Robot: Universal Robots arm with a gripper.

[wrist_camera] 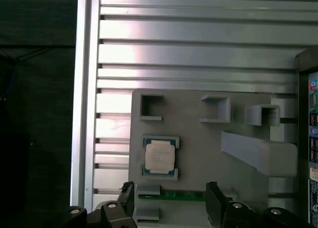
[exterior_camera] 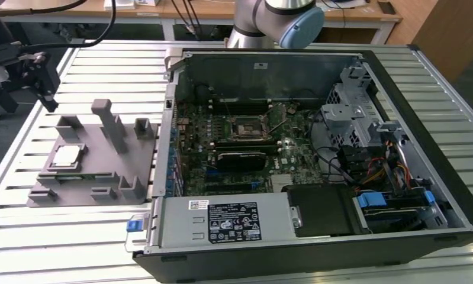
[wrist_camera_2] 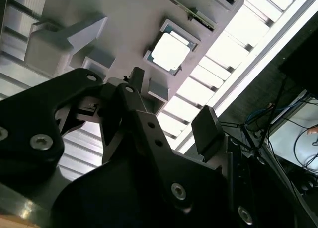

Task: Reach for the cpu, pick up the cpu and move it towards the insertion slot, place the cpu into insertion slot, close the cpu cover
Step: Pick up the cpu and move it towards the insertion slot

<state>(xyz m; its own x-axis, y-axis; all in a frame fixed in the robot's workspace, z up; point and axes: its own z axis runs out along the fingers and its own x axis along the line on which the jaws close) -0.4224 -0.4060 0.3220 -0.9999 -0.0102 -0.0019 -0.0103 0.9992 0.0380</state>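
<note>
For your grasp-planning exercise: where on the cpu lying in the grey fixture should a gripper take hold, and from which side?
Likely from straight above: the cpu lies flat, face up, in the grey fixture. Pinch its two free opposite edges; raised holders flank the other two.

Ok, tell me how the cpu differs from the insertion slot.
The cpu has a pale silvery top; the insertion slot is black inside a metal rim. The cpu lies in a pocket of the grey fixture, outside the computer case; the insertion slot sits inside that case, on the green motherboard. Both are square and lie flat.
</note>
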